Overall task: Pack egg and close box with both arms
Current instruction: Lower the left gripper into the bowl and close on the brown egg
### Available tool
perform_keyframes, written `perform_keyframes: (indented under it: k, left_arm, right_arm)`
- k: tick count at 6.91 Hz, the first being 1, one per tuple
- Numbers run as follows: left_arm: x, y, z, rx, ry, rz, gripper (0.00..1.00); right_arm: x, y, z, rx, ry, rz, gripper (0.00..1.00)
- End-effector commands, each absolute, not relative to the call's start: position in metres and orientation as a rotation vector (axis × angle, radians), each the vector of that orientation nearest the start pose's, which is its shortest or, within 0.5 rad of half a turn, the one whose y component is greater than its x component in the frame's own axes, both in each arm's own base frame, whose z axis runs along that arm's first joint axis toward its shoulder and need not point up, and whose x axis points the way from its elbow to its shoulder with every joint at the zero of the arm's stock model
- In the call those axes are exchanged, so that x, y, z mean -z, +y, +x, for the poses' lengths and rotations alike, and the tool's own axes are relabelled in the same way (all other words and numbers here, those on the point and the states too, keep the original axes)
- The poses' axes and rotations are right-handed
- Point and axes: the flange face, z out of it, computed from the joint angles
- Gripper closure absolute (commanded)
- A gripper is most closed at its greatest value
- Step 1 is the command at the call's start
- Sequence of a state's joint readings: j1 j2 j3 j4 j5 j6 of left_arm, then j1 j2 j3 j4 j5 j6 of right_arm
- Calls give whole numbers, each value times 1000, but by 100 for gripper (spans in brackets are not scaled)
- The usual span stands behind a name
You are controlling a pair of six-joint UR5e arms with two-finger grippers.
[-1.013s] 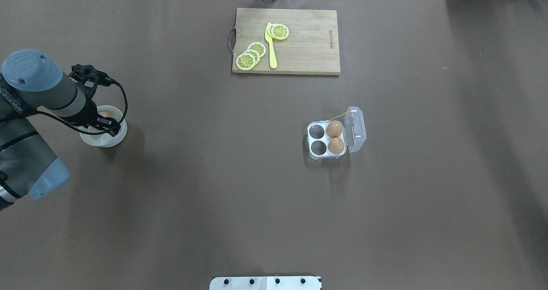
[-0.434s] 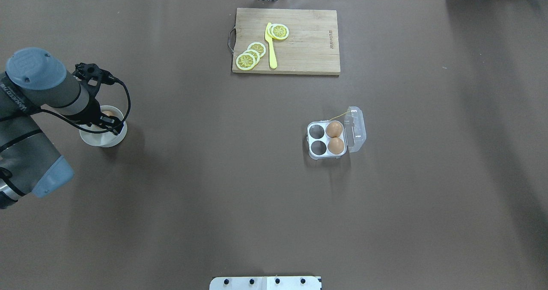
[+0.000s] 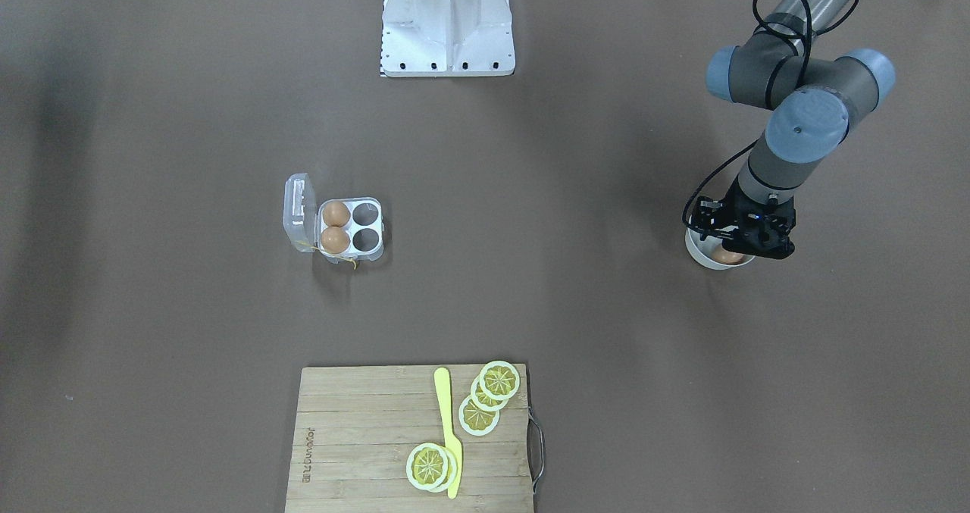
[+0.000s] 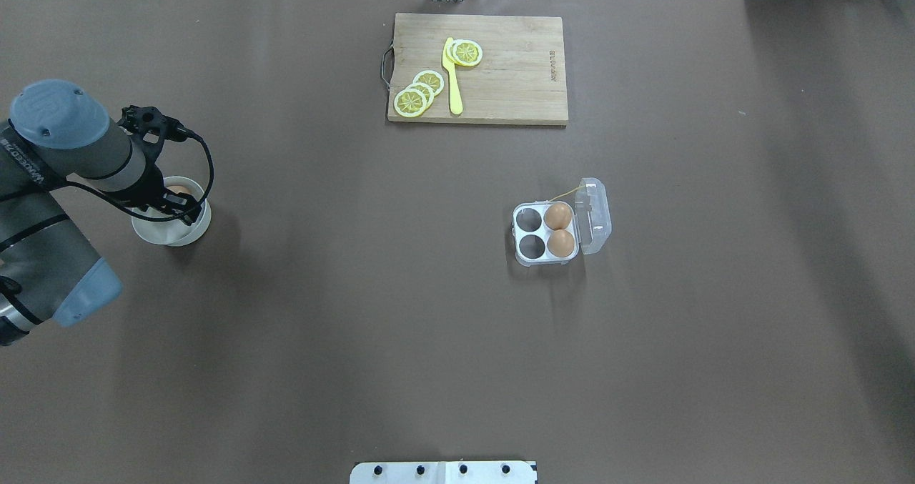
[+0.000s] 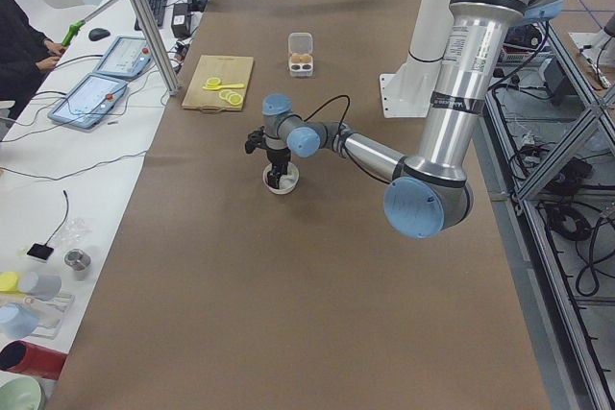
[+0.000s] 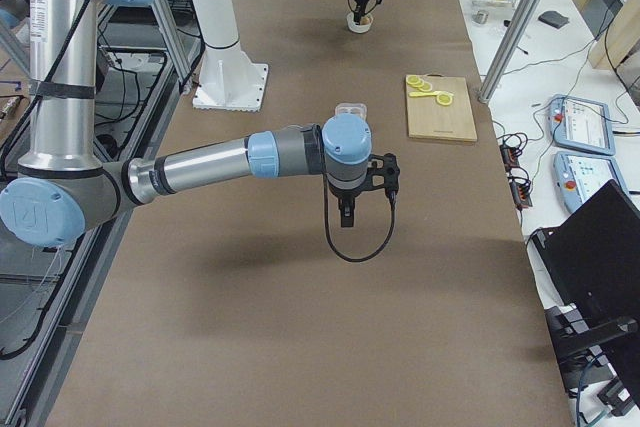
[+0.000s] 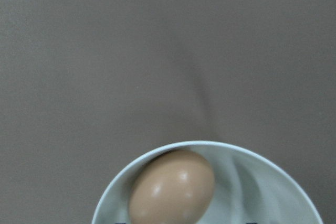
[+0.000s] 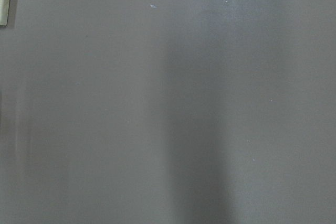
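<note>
Right now I'm holding the left fingers (image 4: 184, 201) wide over the bowl (image 4: 204, 226); the egg (image 7: 172, 188) is lying inside the bowl, offset toward 1 finger, long axis slanting.

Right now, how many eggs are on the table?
3. Two eggs sit in the box, in the cells beside its open lid; a third egg lies in the white bowl. The bowl is partly hidden.
</note>
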State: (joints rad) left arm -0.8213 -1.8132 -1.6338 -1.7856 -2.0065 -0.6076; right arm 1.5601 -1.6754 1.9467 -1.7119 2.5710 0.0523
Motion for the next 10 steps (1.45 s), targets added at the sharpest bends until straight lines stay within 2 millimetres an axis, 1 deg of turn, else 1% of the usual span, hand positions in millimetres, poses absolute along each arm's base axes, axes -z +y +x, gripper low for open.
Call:
perform_keyframes:
  k: [1,2,3,6,8,10]
  left_arm:
    - [-483,-508,349,-251,659,135,19]
    - [-475,-511,352,-253,666,144,19]
    - [-474,-512,351,-252,667,146,19]
    - [-482,-514,352,-247,657,135,19]
    - [-482,-520,350,-236,645,144,19]
    - [-482,-525,355,-231,644,142,19]
  right_arm:
    - [-521,-441,45,27,-1002,88,0]
    - [-520,-445,45,28,-1000,89,0]
    - [-520,-446,45,27,-1000,88,0]
    - [-520,-446,45,28,-1000,89,0]
    - [-520,-445,45,27,-1000,90,0]
    - [-520,-445,45,27,-1000,92,0]
